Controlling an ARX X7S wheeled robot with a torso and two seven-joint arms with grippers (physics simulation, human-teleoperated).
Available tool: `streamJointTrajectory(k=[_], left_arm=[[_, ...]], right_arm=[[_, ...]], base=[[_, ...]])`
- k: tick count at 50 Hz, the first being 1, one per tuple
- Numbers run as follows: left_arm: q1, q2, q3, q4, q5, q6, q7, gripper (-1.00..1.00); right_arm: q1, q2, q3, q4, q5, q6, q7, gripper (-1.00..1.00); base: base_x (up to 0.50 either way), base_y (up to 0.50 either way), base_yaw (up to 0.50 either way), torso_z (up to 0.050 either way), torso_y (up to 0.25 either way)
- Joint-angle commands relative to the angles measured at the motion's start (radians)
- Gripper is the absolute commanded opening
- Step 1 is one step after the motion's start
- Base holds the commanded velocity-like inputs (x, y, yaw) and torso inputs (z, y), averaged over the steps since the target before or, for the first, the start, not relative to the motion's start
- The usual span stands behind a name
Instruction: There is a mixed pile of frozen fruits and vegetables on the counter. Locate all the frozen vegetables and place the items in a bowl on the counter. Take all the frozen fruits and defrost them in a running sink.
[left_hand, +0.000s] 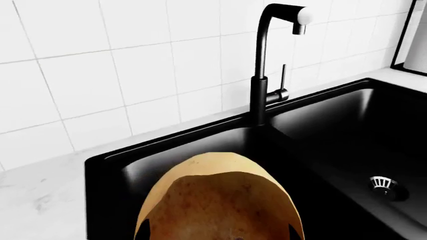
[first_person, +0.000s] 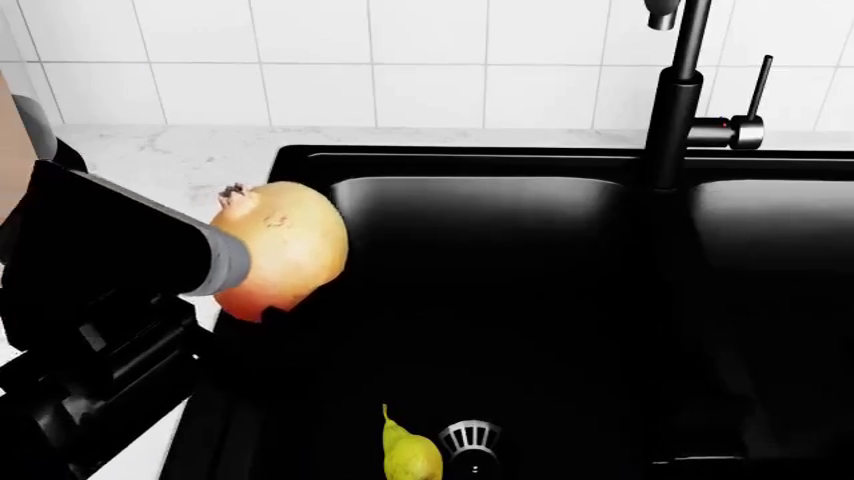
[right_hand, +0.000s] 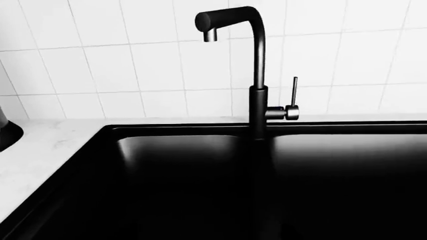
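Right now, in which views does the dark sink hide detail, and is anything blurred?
Head view: the sink is near black, but the pear stands out. Left wrist view: the round fruit fills the foreground, slightly soft. Right wrist view: basin floor lost in shadow; the faucet sharp.

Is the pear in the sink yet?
Yes. The pear lies on the left basin floor of the sink, beside the drain strainer.
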Motion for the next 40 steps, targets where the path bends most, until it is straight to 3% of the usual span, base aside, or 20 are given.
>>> streamJointTrajectory(k=[1, 8, 17, 27, 40], left_arm=[[-0.034, 0.052, 0.039, -0.062, 0.025, 0.006, -0.001, -1.00], [-0.019, 0.058, 0.054, -0.070, 0.056, 0.018, 0.015, -1.00], [-0.053, 0.128, 0.106, -0.144, 0.087, 0.010, 0.047, -1.00], [-0.123, 0.275, 0.199, -0.320, 0.181, 0.013, 0.086, -1.00], [-0.177, 0.427, 0.346, -0.582, 0.334, 0.053, 0.199, -1.00]], right_arm=[[-0.158, 0.039, 0.212, -0.050, 0.047, -0.008, 0.005, 1.00], [-0.161, 0.070, 0.258, -0.045, 0.093, 0.008, 0.018, 1.00], [-0.192, 0.058, 0.329, -0.047, 0.120, 0.041, 0.015, 1.00], [-0.231, 0.036, 0.407, -0.068, 0.137, 0.087, 0.008, 1.00], [-0.316, -0.035, 0.659, -0.092, 0.214, 0.207, -0.031, 1.00]], base=[[0.00, 0.00, 0.00, 0.000, 0.000], [0.00, 0.00, 0.00, 0.000, 0.000], [0.00, 0.00, 0.00, 0.000, 0.001], [0.00, 0.00, 0.00, 0.000, 0.000], [0.00, 0.00, 0.00, 0.000, 0.001]])
